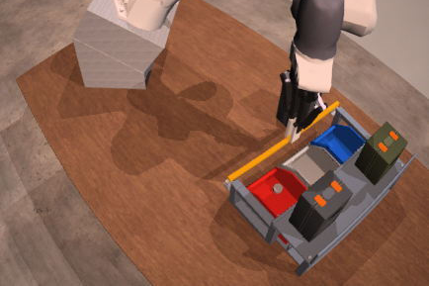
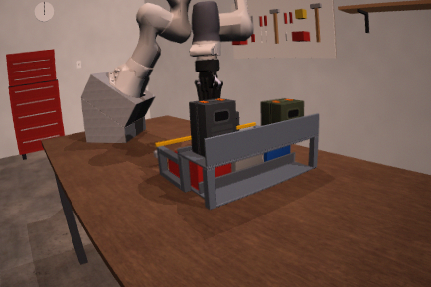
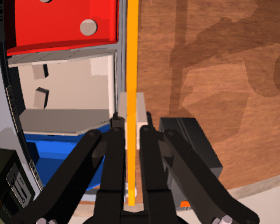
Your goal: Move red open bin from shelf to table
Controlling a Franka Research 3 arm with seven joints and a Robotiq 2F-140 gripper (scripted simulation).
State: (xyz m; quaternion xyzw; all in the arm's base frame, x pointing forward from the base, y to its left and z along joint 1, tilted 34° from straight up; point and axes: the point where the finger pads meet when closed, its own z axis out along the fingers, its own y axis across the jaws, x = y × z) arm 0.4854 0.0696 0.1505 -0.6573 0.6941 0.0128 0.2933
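The red open bin (image 1: 264,191) (image 2: 223,168) (image 3: 56,25) sits at one end of the grey shelf (image 1: 361,186) (image 2: 260,134), with round grey parts in it. The beige bin (image 1: 308,163) (image 3: 66,82) is in the middle and the blue bin (image 1: 341,142) (image 2: 277,154) (image 3: 51,150) at the other end. A yellow bar (image 1: 259,160) (image 2: 174,141) (image 3: 133,50) runs along the bins' front side. My gripper (image 1: 295,123) (image 3: 131,103) is shut on the bar, near the beige and blue bins. The fingertips are hidden in the exterior view.
A dark grey case (image 1: 321,208) (image 2: 215,122) and a green case (image 1: 381,153) (image 2: 278,112) stand on the shelf's upper deck. Another dark case (image 3: 191,145) shows beside my fingers, on the side away from the bins. The robot's base stands across the table.
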